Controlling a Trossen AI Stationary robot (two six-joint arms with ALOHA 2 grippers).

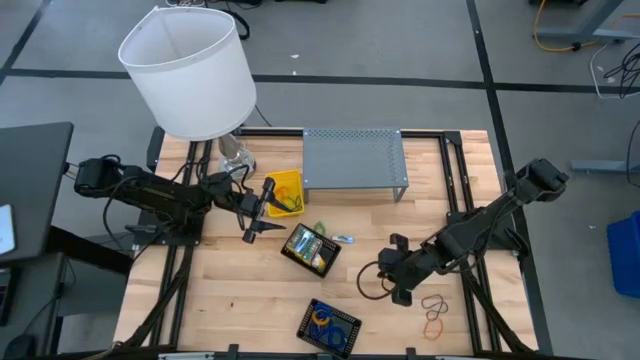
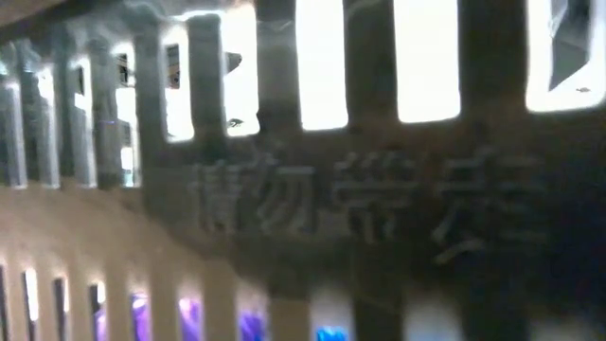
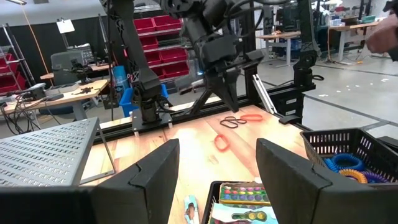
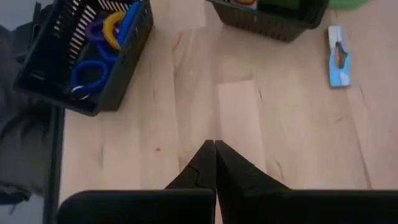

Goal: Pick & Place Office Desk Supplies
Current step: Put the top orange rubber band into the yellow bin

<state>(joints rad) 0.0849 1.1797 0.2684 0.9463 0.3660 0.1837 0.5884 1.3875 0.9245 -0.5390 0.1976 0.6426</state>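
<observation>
My right gripper hangs shut above the wood table, right of centre, with nothing between its fingers. Under and beside it a reddish rubber band lies flat on the table. Two dark bands and an orange band lie farther toward the right edge. A black basket near the front edge holds blue and yellow loops. Another black basket holds crayon boxes. My left gripper waits open at the left, beside a yellow basket.
A grey perforated shelf stands at the back centre. A lamp with a big white shade stands at the back left. A small blue packet lies by the crayon basket. A basket wall fills the low view. A person's hand shows far off.
</observation>
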